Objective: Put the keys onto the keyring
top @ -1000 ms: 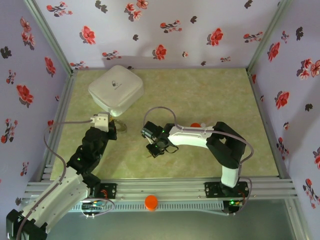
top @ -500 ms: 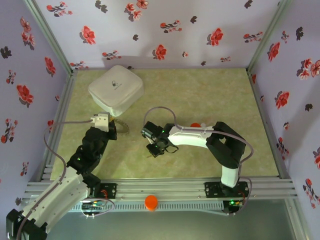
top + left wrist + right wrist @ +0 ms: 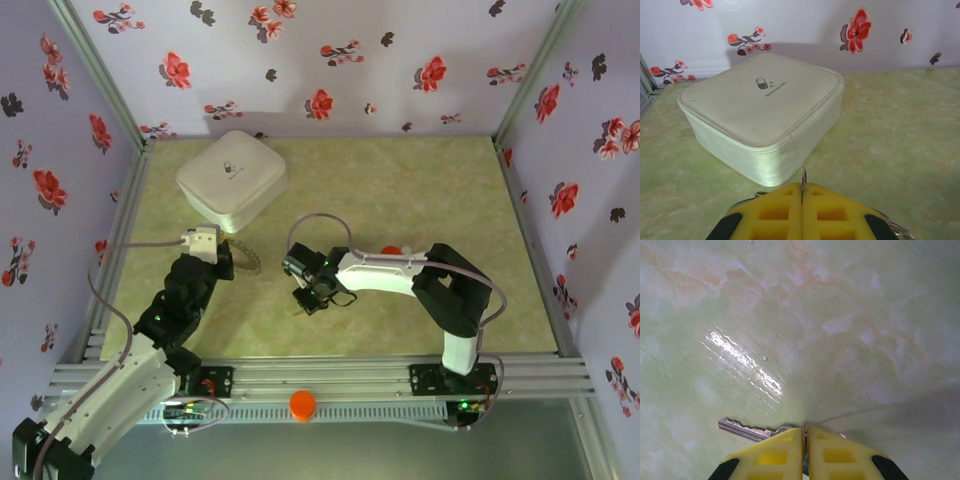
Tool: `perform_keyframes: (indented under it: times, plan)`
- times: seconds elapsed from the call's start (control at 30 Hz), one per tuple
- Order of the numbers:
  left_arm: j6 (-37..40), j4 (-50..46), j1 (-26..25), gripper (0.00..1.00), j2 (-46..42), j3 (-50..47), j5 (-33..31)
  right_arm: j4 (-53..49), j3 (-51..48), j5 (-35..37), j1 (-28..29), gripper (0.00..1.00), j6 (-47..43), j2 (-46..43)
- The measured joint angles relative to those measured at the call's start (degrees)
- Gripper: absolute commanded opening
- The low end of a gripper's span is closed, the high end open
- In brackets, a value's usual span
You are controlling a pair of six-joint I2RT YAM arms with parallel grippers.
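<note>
My left gripper [image 3: 224, 258] is shut on the keyring [image 3: 247, 257], just in front of the white box. In the left wrist view the ring's thin metal edge [image 3: 803, 176] stands up between the yellow fingers [image 3: 770, 210], and bits of its rim show at both sides. My right gripper [image 3: 306, 298] hangs low over the middle of the table, shut on a key. That key's metal blade [image 3: 742, 429] sticks out to the left of the yellow fingers [image 3: 842, 455], close above the table; its head is hidden between them.
The white square box [image 3: 232, 180] sits at the back left, right ahead of the left gripper [image 3: 803, 187]. An orange pill bottle [image 3: 392, 249] lies partly hidden behind the right arm. An orange knob [image 3: 302, 404] sits on the front rail.
The keyring in the left gripper has turned slightly and shows longer from above. Both arms have hardly moved.
</note>
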Motion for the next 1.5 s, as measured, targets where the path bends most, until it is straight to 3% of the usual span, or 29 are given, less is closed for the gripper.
perform_keyframes:
  times: [0.17, 0.33, 0.67, 1.0, 1.3, 1.5]
  plan:
    - [0.0, 0.0, 0.0, 0.00, 0.0, 0.0, 0.0, 0.0, 0.0, -0.2, 0.0, 0.09, 0.0, 0.0]
    - [0.0, 0.0, 0.0, 0.00, 0.0, 0.0, 0.0, 0.0, 0.0, -0.6, 0.0, 0.00, 0.0, 0.0]
    - [0.0, 0.0, 0.0, 0.00, 0.9, 0.0, 1.7, 2.6, -3.3, -1.5, -0.2, 0.00, -1.6, -4.9]
    - [0.7, 2.6, 0.0, 0.00, 3.1, 0.7, 12.7, 14.0, -15.5, -1.3, -2.3, 0.00, -6.6, -27.5]
    - [2.4, 4.3, -3.8, 0.00, 8.7, 2.7, 28.0, 16.1, -19.0, 0.2, -4.4, 0.00, -13.7, -38.1]
    - [3.1, 5.5, -7.5, 0.00, 9.9, 3.0, 32.7, 16.6, -18.2, 1.9, -4.5, 0.00, -18.5, -40.7]
